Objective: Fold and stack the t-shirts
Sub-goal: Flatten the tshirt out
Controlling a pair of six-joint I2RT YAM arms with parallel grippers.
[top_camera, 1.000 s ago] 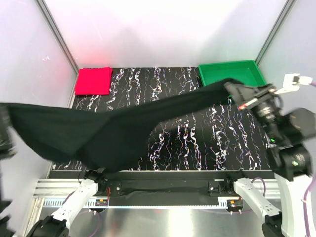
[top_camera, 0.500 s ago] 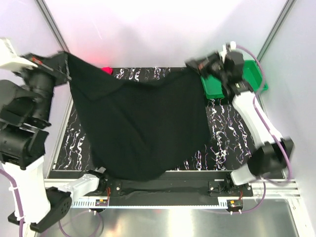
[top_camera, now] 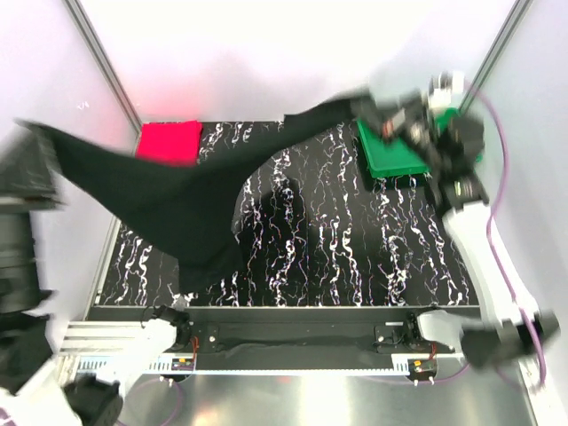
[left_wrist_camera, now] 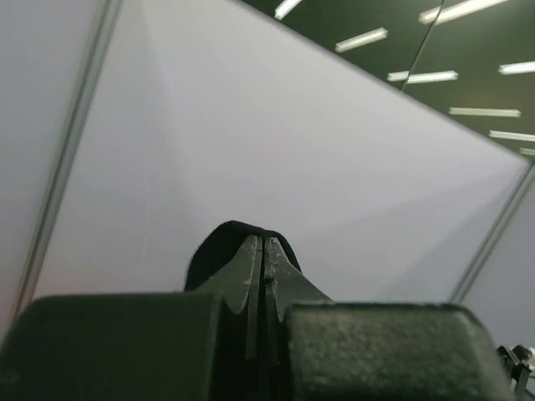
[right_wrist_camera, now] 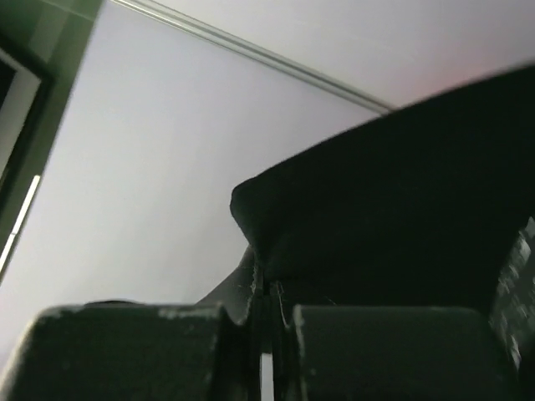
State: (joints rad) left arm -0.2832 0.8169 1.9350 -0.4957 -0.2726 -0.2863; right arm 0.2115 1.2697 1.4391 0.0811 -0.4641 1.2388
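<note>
The black t-shirt (top_camera: 177,200) hangs stretched in the air above the table, held at two ends. My left gripper (top_camera: 35,160) is raised at the far left, blurred, shut on one end; in the left wrist view a fold of black cloth (left_wrist_camera: 213,251) shows round the closed fingertips (left_wrist_camera: 263,246). My right gripper (top_camera: 377,111) is raised at the back right, shut on the other end; black cloth (right_wrist_camera: 401,217) fills the right wrist view above the closed jaws (right_wrist_camera: 266,288). The pinkish-red t-shirt (top_camera: 169,140) lies folded at the back left of the table.
A green plastic tray (top_camera: 395,151) stands at the back right, partly under my right arm. The table (top_camera: 355,248) is black with white streaks. Grey walls with metal posts (top_camera: 106,67) close in the left, back and right sides.
Both arms have swung the black shirt: it was spread wide and hanging low half a second ago; now it is pulled into a narrower band, the left end lower and further left.
</note>
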